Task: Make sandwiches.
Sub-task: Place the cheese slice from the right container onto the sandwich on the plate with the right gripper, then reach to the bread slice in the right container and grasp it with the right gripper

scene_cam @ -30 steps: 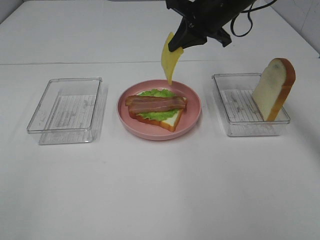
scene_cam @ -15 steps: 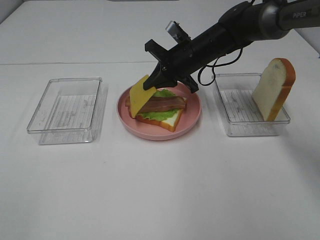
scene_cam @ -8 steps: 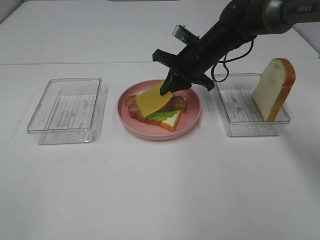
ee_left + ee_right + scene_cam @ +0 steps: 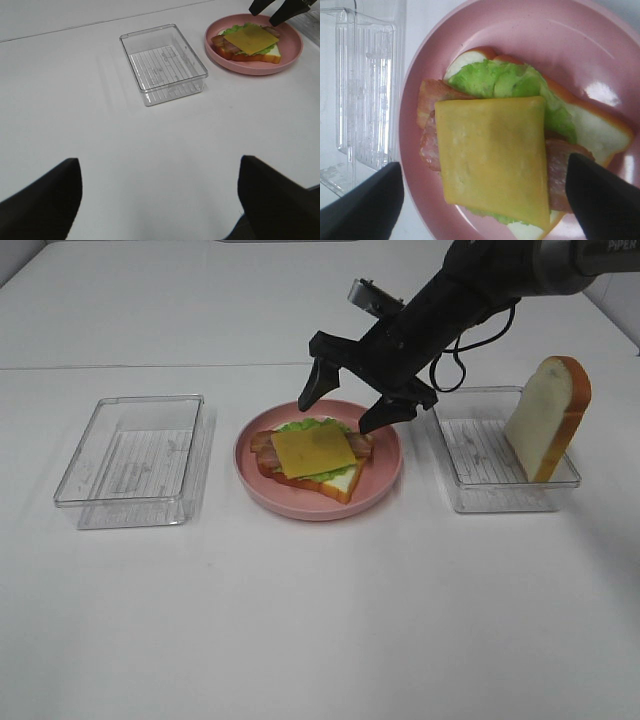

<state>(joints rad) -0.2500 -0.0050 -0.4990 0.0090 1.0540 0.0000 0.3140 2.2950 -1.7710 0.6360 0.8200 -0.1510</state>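
Now the cheese slice (image 4: 314, 450) lies flat on the bacon (image 4: 262, 445), released by the right end effector (image 4: 344, 408).

- On the desk (image 4: 320, 620), the plate (image 4: 385, 472) sits in the middle, between two trays.
- One tray (image 4: 130, 460) lies to its left, the other tray (image 4: 495, 455) to its right.
- On the plate: bread slice (image 4: 340, 483), lettuce (image 4: 305, 470), bacon (image 4: 262, 444), then cheese (image 4: 313, 450) on top.
- A second bread slice (image 4: 547, 418) stands tilted in the right tray.
- My right tool (image 4: 345, 408) hangs just above the plate's far side.

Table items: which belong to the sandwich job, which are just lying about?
Job:
- cheese slice atop bacon, lettuce, bottom bread
- second bread slice
- right claw, open

Lying about:
- pink plate
- left tray
- right tray
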